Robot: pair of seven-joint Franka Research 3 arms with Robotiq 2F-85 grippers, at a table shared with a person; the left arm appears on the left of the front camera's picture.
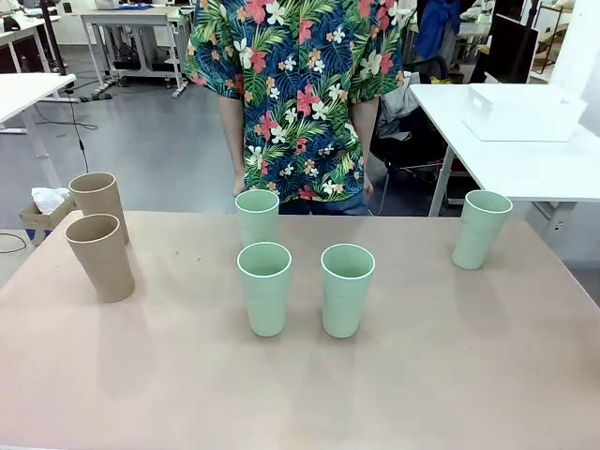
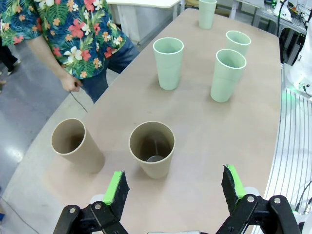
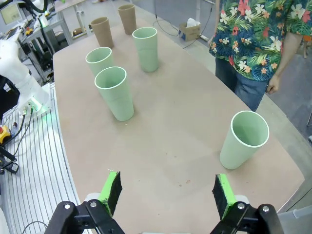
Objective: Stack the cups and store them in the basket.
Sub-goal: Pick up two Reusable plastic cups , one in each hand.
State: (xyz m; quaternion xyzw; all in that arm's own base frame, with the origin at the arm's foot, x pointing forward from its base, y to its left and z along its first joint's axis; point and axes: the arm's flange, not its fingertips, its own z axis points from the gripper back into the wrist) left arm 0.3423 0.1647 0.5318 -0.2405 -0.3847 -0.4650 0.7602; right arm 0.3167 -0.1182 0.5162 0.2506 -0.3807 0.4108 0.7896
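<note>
Near table (image 1: 300, 394) bare; cups (image 1: 264, 286) (upright) crowd middle

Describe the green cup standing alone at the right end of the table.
The lone cup is a tall, tapered, handleless tumbler of what looks like matte, pale mint plastic, with a lighter rim. It stands upright, mouth up, and looks empty in the right wrist view. It sits toward the far right corner of the tan table and touches nothing else.
</note>
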